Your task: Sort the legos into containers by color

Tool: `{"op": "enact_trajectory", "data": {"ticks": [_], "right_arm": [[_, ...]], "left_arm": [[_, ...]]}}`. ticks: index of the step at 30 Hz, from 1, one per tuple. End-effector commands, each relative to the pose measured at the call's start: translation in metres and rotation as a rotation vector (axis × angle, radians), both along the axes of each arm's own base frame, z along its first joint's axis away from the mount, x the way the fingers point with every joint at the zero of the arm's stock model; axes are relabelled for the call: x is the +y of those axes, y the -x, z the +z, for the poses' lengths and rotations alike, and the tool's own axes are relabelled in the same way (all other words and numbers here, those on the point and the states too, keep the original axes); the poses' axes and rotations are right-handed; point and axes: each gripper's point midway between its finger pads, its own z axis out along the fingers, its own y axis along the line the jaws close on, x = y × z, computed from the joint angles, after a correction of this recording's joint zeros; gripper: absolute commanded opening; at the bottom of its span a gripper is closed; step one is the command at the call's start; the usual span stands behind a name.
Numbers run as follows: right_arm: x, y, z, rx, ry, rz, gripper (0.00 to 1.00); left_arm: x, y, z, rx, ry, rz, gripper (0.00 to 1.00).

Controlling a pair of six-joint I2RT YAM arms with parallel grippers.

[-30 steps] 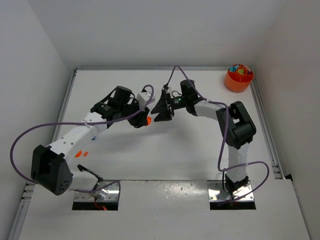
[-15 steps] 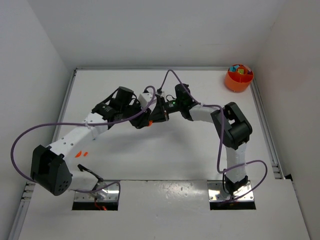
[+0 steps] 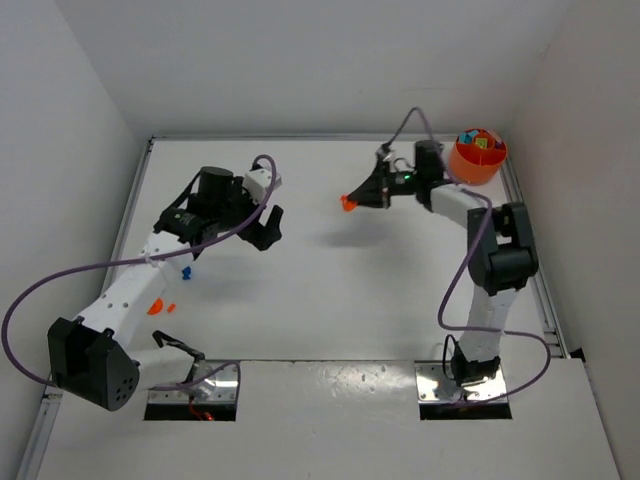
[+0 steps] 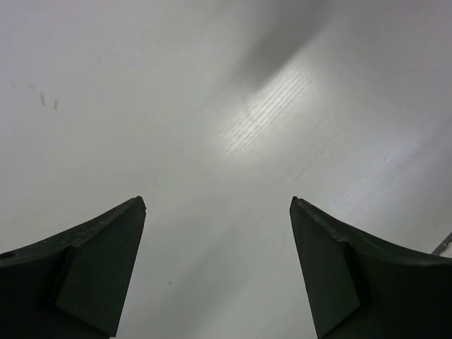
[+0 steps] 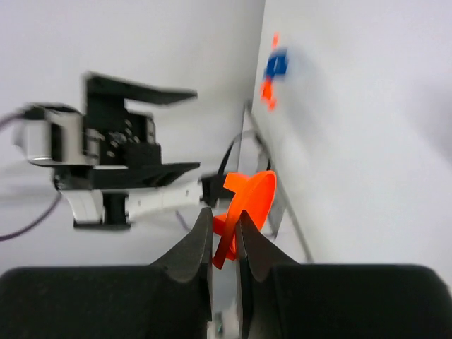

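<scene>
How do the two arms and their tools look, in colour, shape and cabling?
Both the left arm and the right arm have white links between bulky black joints. A purple cable loops loosely along each arm. The left tool and the right tool each have two dark, wedge-shaped fingers that taper to narrow tips. No markings are legible.
</scene>
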Motion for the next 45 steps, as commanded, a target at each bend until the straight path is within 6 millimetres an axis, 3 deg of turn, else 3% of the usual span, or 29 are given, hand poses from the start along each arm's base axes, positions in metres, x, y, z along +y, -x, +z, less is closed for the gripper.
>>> {"op": "enact_trajectory", "data": {"ticks": [1,2,4,5,6,8,11,14,21,26,28,36,45], "right_arm": [[-0.080,-0.044,0.055,-0.231,0.034,-0.163,0.00],[-0.122,-0.065,0.059,-0.247,0.055,-0.275,0.00],[-0.166,-0.089,0.071,-0.291,0.098,-0.413,0.00],[-0.187,-0.097,0.072,-0.298,0.117,-0.474,0.00],[-0.225,-0.111,0.072,-0.298,0.170,-0.593,0.00],[-0.268,-0.123,0.069,-0.295,0.240,-0.745,0.00],[-0.300,-0.137,0.068,-0.299,0.302,-0.834,0.00],[-0.328,-0.146,0.054,-0.283,0.431,-0.907,0.00],[-0.379,-0.166,0.043,-0.231,0.520,-1.118,0.00],[-0.402,-0.189,0.044,-0.216,0.576,-1.232,0.00],[-0.412,-0.194,0.035,-0.172,0.584,-1.291,0.00],[-0.428,-0.204,0.015,-0.108,0.598,-1.366,0.00],[-0.434,-0.218,0.008,-0.123,0.575,-1.383,0.00]], "left_arm": [[0.018,-0.012,0.024,-0.062,0.038,0.071,0.90],[0.018,-0.013,0.029,-0.070,0.048,0.070,0.90],[0.025,-0.017,0.033,-0.074,0.056,0.098,0.90],[0.025,-0.017,0.033,-0.074,0.056,0.098,0.90],[0.028,-0.020,0.035,-0.076,0.066,0.117,0.90],[0.028,-0.022,0.044,-0.081,0.094,0.118,0.90],[0.030,-0.023,0.042,-0.061,0.115,0.119,0.90],[0.030,-0.024,0.043,-0.070,0.118,0.119,0.90],[0.032,-0.029,0.034,-0.042,0.110,0.130,0.90],[0.028,-0.030,0.035,-0.033,0.125,0.120,0.90],[0.028,-0.031,0.032,-0.025,0.123,0.120,0.90],[0.028,-0.031,0.032,-0.025,0.123,0.120,0.90],[0.028,-0.033,0.026,-0.007,0.118,0.121,0.90]]}}
